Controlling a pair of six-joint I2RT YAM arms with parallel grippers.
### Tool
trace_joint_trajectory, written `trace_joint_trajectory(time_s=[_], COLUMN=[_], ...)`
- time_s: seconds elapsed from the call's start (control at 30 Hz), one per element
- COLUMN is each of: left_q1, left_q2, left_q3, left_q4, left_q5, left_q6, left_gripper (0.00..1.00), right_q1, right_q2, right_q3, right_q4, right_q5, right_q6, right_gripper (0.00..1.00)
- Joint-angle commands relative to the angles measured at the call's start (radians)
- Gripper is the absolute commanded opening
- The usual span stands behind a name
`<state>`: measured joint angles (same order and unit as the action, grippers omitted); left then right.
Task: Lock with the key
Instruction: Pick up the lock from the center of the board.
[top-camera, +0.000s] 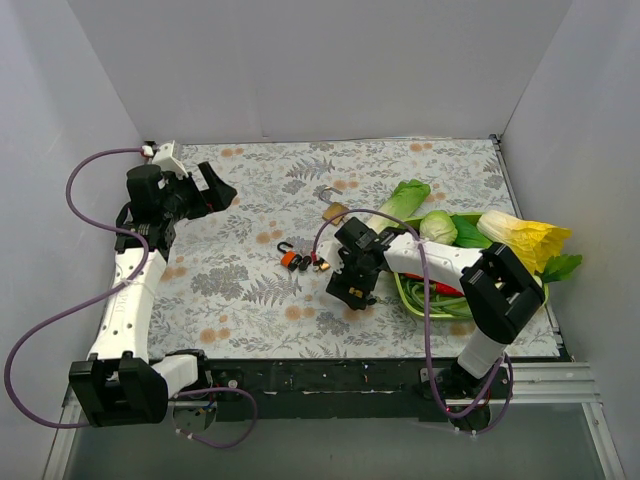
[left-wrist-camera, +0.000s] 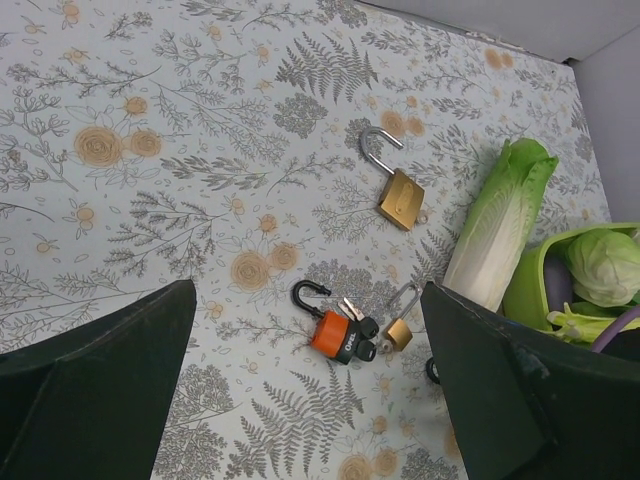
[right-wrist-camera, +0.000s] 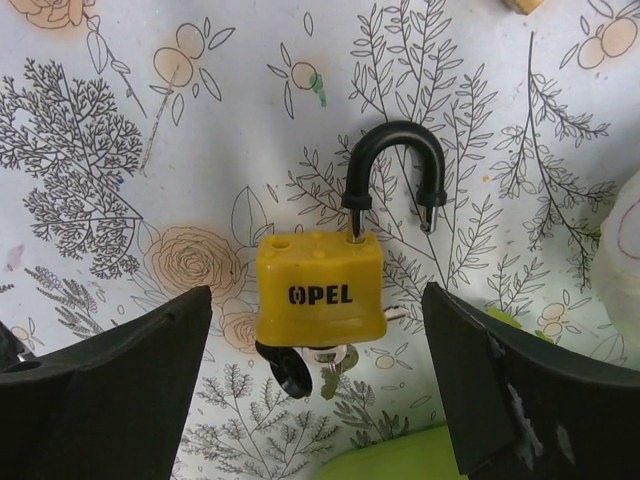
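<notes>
A yellow OPEL padlock (right-wrist-camera: 320, 285) lies on the floral cloth with its black shackle (right-wrist-camera: 393, 170) open and a black-headed key (right-wrist-camera: 292, 368) in its base. My right gripper (right-wrist-camera: 317, 292) is open and straddles it, one finger on each side, not touching; in the top view my right gripper (top-camera: 355, 285) covers it. An orange padlock (left-wrist-camera: 332, 333) with an open shackle and keys (left-wrist-camera: 358, 322) lies mid-table (top-camera: 290, 259). My left gripper (left-wrist-camera: 307, 290) is open and empty, held high above it at the back left (top-camera: 215, 190).
A small brass padlock (left-wrist-camera: 398, 333) lies beside the orange one, and a larger open brass padlock (left-wrist-camera: 400, 197) lies farther back. A napa cabbage (left-wrist-camera: 495, 235) and a green tray (top-camera: 412, 297) of vegetables sit on the right. White walls enclose the table.
</notes>
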<state>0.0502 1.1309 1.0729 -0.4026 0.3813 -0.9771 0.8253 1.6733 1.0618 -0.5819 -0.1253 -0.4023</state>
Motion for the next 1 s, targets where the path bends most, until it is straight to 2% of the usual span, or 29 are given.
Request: trace_joint_trajectory(time_s=[0.0,0.17,0.33,0.43,0.47,0.53,0.57,0.6,0.63,0.77,0.97], left_q1=[0.000,0.000,0.000,0.000,0.000,0.000,-0.001,0.000,0.000,0.010,0.019], left_q2=[-0.033,-0.033,-0.048,-0.051,-0.052,-0.054,-0.046,-0.039,-0.033,-0.011,-0.201], left_q3=[-0.027,-0.036,-0.059,-0.073,-0.079,-0.090,-0.088,-0.088,-0.084,-0.093,-0.214], left_q4=[0.056,0.048,0.050,0.056,0.057,0.058,0.044,0.009,-0.019,-0.140,-0.104], left_q5=[0.034,0.050,0.053,0.070,0.070,0.068,0.091,0.125,0.202,0.308,0.477], left_q6=[-0.011,-0.014,-0.034,-0.031,-0.031,-0.031,-0.022,0.051,0.093,0.296,0.582], left_gripper=[0.98,0.98,0.98,0.98,0.98,0.98,0.98,0.98,0.98,0.98,0.98], right_q1=[0.006,0.006,0.008,0.009,0.009,0.009,0.009,0.009,0.009,0.009,0.005], right_q2=[0.020,0.046,0.057,0.052,0.051,0.042,0.040,0.036,0.036,0.025,-0.006], right_q3=[-0.011,-0.016,-0.016,0.016,0.033,0.099,0.124,0.154,0.182,0.323,0.452], right_q4=[0.037,0.040,0.044,0.018,0.001,-0.056,-0.079,-0.104,-0.158,-0.260,-0.366], right_q5=[-0.005,-0.014,-0.025,-0.036,-0.046,-0.098,-0.123,-0.192,-0.221,-0.364,-0.507], right_q6=[0.000,-0.003,-0.001,-0.007,-0.009,-0.026,-0.033,-0.049,-0.064,-0.113,-0.174], right_gripper=[0.90,0.81,0.65,0.47,0.35,0.25,0.12,0.02,0.01,0.01,0.01])
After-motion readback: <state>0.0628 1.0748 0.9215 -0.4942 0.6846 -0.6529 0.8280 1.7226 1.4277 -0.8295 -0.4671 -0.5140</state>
